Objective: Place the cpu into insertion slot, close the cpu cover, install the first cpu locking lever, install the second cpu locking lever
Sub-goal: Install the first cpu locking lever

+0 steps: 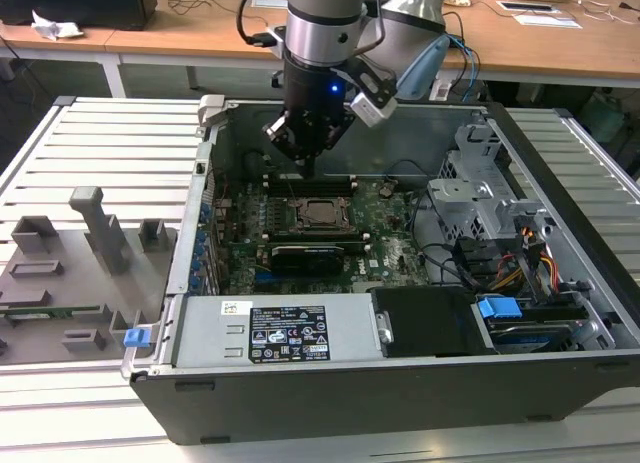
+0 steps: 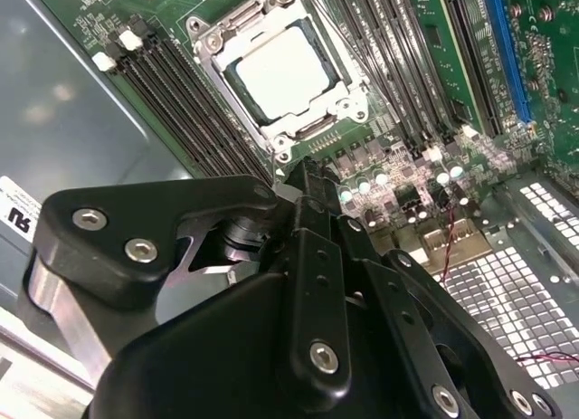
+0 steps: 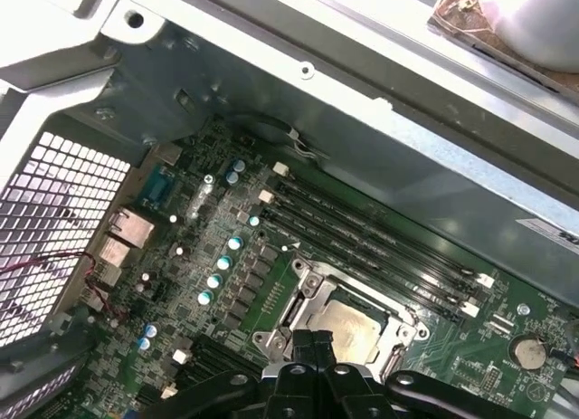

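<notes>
The cpu [image 2: 285, 73], a silver-grey square chip, lies flat in the insertion slot [image 1: 318, 211] on the green motherboard [image 1: 385, 233]. The cpu cover [image 2: 231, 34], a thin silver frame, lies down around the chip, which shows through its window. My gripper [image 1: 306, 166] hangs shut and holds nothing. It is several centimetres above the board, at the socket's far edge beside the memory slots. In both wrist views the black fingertips [image 2: 306, 170] [image 3: 312, 339] are pressed together, close to the socket's rim [image 3: 303, 297]. I cannot make out how the locking levers stand.
The open computer case [image 1: 200, 283] walls in the board. A long black expansion card [image 1: 305, 255] lies in front of the socket and black memory slots [image 1: 320, 183] behind it. The drive cage [image 1: 480, 198] and cables are on the exterior view's right, and grey fixtures [image 1: 70, 273] on its left.
</notes>
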Tool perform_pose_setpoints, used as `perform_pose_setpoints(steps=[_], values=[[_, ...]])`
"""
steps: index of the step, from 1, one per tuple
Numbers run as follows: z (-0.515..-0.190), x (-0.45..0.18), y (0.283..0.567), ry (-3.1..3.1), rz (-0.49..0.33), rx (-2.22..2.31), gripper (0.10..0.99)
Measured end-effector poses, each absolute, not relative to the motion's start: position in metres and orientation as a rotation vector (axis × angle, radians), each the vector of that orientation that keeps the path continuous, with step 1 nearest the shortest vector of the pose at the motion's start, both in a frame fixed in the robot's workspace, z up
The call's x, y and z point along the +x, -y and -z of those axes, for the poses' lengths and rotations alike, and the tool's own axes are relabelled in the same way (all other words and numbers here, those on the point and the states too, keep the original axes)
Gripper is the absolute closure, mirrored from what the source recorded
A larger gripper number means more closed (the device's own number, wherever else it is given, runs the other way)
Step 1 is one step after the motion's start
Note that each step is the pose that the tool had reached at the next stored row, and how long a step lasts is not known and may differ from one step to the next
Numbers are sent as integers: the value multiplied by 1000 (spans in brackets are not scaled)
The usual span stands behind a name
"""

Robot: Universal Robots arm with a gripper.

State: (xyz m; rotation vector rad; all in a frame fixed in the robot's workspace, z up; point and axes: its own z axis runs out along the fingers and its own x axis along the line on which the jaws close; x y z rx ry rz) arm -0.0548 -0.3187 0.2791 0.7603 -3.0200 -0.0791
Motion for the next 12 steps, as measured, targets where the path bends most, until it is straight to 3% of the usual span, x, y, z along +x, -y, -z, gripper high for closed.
perform_pose_setpoints(steps=[12], values=[[-279,-61,319,3020,79,760,980]])
